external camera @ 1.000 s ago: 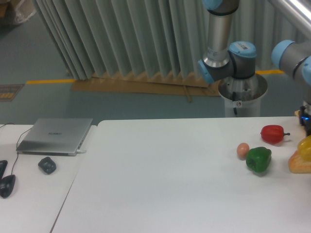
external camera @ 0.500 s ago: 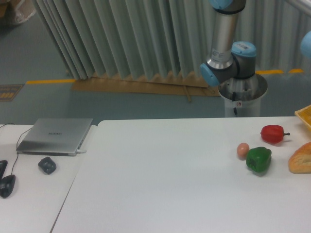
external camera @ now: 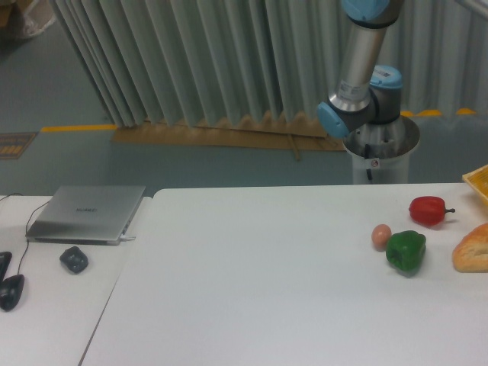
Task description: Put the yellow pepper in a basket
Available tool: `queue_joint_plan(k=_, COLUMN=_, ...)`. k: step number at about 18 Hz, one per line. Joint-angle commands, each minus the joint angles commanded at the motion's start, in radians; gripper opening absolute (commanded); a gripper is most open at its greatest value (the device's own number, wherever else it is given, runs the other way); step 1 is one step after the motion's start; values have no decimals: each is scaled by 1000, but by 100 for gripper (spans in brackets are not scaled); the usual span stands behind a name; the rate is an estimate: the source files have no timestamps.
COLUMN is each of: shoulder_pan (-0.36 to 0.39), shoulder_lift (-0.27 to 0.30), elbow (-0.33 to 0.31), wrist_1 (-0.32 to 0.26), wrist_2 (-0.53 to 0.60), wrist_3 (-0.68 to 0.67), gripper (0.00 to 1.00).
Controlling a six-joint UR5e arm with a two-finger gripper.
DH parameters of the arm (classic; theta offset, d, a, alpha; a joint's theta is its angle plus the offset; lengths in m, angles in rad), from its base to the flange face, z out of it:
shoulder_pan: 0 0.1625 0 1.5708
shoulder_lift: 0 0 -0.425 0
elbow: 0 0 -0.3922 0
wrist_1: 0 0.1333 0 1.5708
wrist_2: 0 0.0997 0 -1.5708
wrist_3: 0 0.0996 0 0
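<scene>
Camera view: tool out of frame, only the arm's column point(external camera: 358, 69) shows upper right, so its state can't be told. Yellow pepper not visible anywhere. One corner of the yellow basket point(external camera: 479, 181) pokes in at the right edge, beyond the red pepper point(external camera: 428, 210). Whether the pepper is held or already in the basket can't be judged. Count on tabletop point(external camera: 252, 290): one red pepper, one green pepper point(external camera: 406, 251), one egg-like thing point(external camera: 381, 235), one bread loaf point(external camera: 473, 249). Side table: one laptop point(external camera: 88, 213).
</scene>
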Motion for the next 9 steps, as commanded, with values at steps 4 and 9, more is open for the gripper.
queue_joint_plan(k=4, shoulder_pan=17, shoulder_lift=-20, elbow=2, wrist_1=32, wrist_2=-12, wrist_3=38, gripper=59)
queue_joint_plan(k=9, shoulder_pan=6, shoulder_lift=-14, elbow=-9, wrist_1=55, wrist_2=-12, wrist_3=25, gripper=100)
